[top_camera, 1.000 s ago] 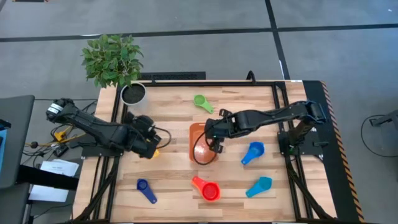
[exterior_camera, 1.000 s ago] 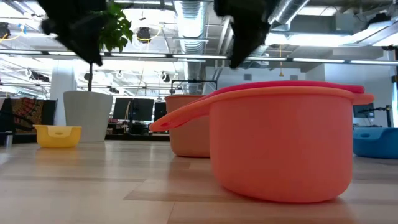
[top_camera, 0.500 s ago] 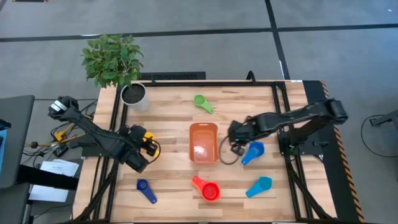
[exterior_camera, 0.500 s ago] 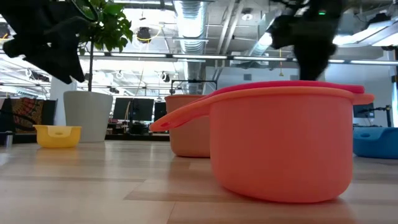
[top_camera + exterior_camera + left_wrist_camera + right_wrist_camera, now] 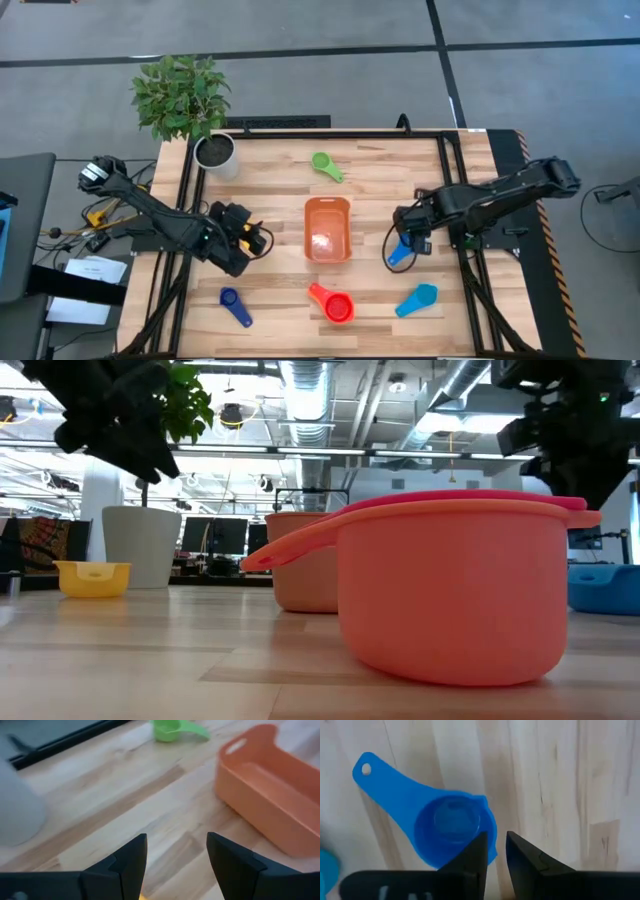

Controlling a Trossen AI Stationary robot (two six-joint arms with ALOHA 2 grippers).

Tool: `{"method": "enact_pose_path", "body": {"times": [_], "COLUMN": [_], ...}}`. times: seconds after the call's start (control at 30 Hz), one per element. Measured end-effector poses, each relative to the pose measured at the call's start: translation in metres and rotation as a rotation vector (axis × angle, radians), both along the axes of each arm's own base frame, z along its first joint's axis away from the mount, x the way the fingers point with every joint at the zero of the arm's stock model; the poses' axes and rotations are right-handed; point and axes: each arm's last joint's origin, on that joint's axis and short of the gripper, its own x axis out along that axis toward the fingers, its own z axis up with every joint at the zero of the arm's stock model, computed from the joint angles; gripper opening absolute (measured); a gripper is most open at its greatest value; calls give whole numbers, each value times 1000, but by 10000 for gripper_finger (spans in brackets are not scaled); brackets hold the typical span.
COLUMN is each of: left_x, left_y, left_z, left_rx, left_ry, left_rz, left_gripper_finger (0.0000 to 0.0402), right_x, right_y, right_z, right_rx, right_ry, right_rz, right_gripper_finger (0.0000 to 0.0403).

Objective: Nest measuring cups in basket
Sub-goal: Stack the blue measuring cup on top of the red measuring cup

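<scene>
Right wrist view: you see the right gripper [image 5: 496,851] directly above the blue cup [image 5: 451,834], its fingers set close with only a narrow gap between them and nothing pinched.
Direction to cup: the bowl's rim lies just beside the fingertips, so you need only a short drop.
Long axis: the handle [image 5: 385,782] runs away from the bowl on the side opposite the fingers; in the high view the blue cup [image 5: 404,246] points its handle toward the table's front.
Nearer arm: yours is the right one; the right gripper [image 5: 412,238] hangs over the cup.
Left gripper [image 5: 175,854]: half open, empty, over bare wood left of the basket [image 5: 260,790].
Basket: mid-table [image 5: 327,229], well apart from the blue cup, to its left.
Judgement: you likely need to widen the fingers to straddle the rim.
</scene>
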Motion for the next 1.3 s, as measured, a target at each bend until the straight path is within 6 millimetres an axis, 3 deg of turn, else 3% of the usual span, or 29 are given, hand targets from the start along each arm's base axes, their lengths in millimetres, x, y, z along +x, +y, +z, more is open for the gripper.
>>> {"method": "enact_pose_path", "body": {"times": [0.33,0.5,0.73,0.93,1.13,1.3], "left_x": [8,8,8,8,10,17], "left_y": [0,-1,-1,-1,-1,-5], "left_z": [3,4,4,4,5,10], "left_rx": [25,22,19,17,8,24], "left_ry": [-17,-24,-28,-30,-60,-112], "left_rz": [-44,-44,-42,-41,-33,-67], "left_gripper_finger": [196,196,196,196,196,196], "right_x": [12,18,24,21,19,15], "right_y": [11,12,10,5,-1,-2], "right_z": [-15,-27,-44,-55,-43,-31], "right_rx": [-32,-47,-78,-78,-50,-30], "right_ry": [54,127,209,222,133,40], "right_rz": [221,246,248,189,-37,-198], "right_gripper_finger": [163,172,137,85,14,27]}}
